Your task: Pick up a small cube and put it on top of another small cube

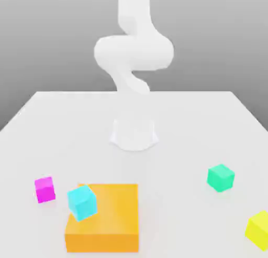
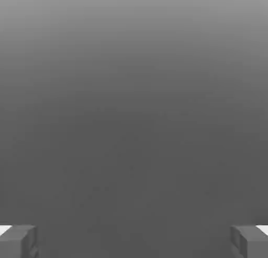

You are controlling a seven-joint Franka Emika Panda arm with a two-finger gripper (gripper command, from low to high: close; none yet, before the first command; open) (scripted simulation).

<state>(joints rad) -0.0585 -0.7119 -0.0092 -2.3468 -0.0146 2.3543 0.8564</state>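
Observation:
The small magenta cube (image 1: 45, 189) rests on the white table (image 1: 63, 126) near the front, on the exterior view's left, with nothing touching it. In the hand view my gripper (image 2: 134, 241) is open: its two grey fingertips (image 2: 18, 241) stand far apart with nothing between them, facing a plain grey background. The white arm (image 1: 133, 55) rises from its base (image 1: 134, 133) at the middle of the table and bends upward, well away from the cubes.
A flat orange block (image 1: 107, 220) lies at the front centre, just right of the magenta cube. A cyan cube (image 1: 82, 202) sits tilted at the block's left edge. A green cube (image 1: 220, 178) and a yellow cube (image 1: 260, 229) lie on the exterior view's right.

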